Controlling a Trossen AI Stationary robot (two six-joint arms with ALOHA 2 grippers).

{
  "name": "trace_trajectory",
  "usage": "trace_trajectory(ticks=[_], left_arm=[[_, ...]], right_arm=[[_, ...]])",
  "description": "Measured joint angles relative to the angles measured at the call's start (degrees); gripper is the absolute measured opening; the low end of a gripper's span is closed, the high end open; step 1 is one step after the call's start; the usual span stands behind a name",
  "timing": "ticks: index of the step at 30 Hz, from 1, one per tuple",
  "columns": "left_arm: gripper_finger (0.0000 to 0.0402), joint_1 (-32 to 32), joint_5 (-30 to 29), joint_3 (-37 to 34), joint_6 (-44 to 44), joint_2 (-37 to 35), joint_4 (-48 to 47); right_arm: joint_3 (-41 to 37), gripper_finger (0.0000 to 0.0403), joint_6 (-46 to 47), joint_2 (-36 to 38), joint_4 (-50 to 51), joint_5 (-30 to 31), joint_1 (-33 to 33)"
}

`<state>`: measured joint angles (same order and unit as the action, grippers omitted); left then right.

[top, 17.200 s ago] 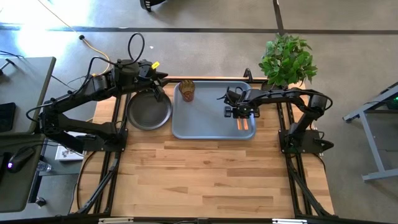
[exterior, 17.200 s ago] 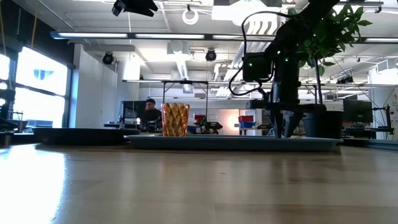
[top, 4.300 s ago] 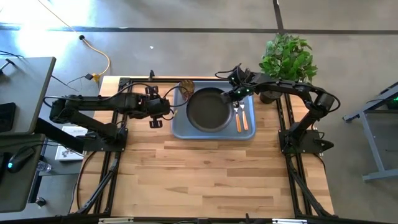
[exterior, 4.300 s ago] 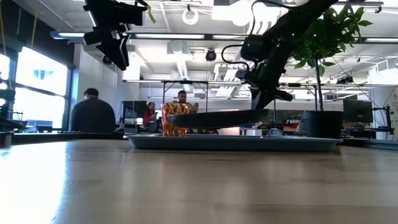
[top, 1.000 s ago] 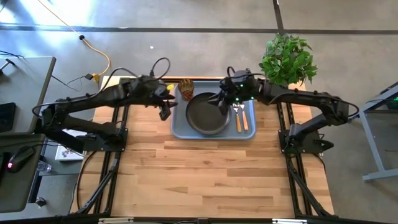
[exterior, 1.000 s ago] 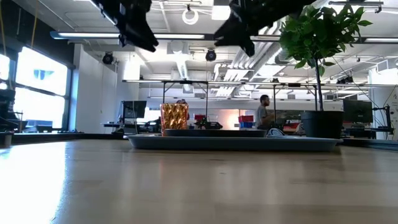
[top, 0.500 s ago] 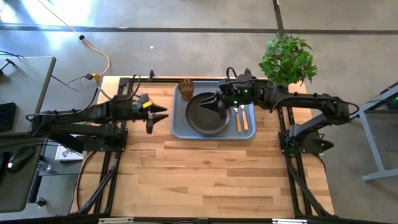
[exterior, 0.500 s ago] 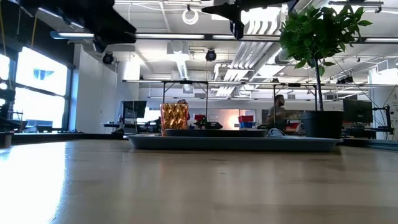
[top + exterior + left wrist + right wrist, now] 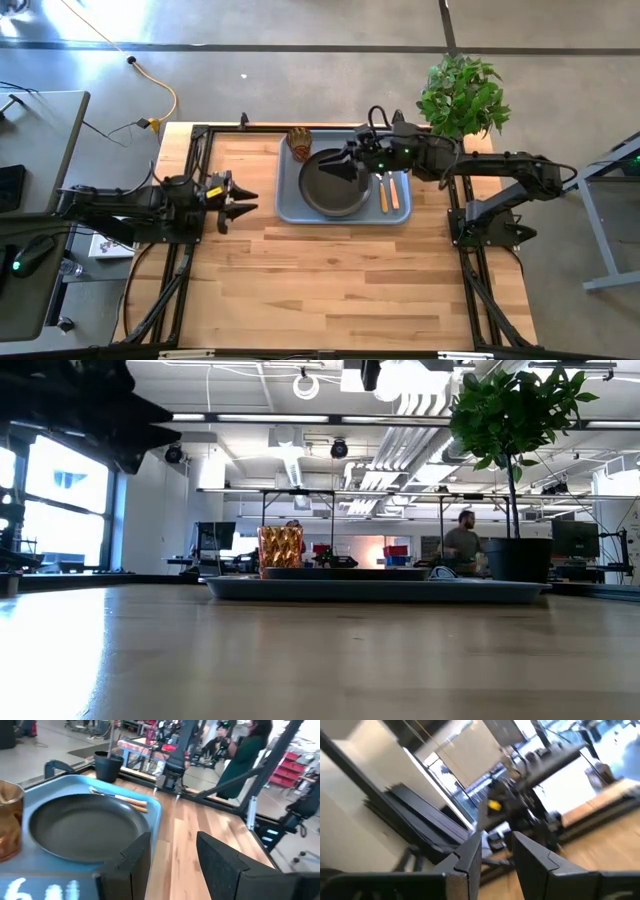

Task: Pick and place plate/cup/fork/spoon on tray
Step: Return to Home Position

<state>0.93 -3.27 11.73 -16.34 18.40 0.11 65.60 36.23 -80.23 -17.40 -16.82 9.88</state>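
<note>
The blue-grey tray (image 9: 290,200) lies at the table's far middle. The dark plate (image 9: 330,190) rests flat in it; it also shows in the left wrist view (image 9: 82,827). The amber cup (image 9: 299,143) stands upright in the tray's far left corner. The fork and spoon (image 9: 387,192) lie side by side along the tray's right side; I cannot tell which is which. My right gripper (image 9: 330,169) is open and empty above the plate. My left gripper (image 9: 243,201) is open and empty, left of the tray.
A potted plant (image 9: 460,95) stands at the far right corner. The near half of the wooden table (image 9: 340,290) is bare. A person (image 9: 462,550) shows in the room beyond, and another in a green top (image 9: 245,755) beyond the table.
My left gripper has drawn back from the tray toward the table's left and near edges, staying open. My right gripper has moved left over the plate and risen out of the top of the low view. The plate has moved from the table left of the tray into the tray; the cup, fork and spoon have stayed put on the tray.
</note>
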Motion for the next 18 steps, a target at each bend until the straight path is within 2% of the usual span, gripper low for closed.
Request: trace_trajectory(ticks=[8, 10, 12, 18], left_arm=[[0.0147, -2.61, -0.44, -6.70, 1.45, -8.14, 1.60], [0.0147, -3.03, -1.70, -8.69, 1.69, -9.58, 3.10], [0.0147, -3.24, -2.96, -10.84, 1.92, -10.78, 5.03], [0.0147, -3.26, -3.95, -11.09, 1.91, -11.51, 3.72]], right_arm=[[0.00, 0.0099, 8.53, -0.02, -5.00, 0.77, -0.25], [0.00, 0.0099, 7.72, -0.02, -5.81, 1.64, -0.25], [0.00, 0.0099, 5.87, -0.02, -6.60, -0.13, -0.23], [0.00, 0.0099, 4.92, 2.82, -8.03, -7.65, 2.23]])
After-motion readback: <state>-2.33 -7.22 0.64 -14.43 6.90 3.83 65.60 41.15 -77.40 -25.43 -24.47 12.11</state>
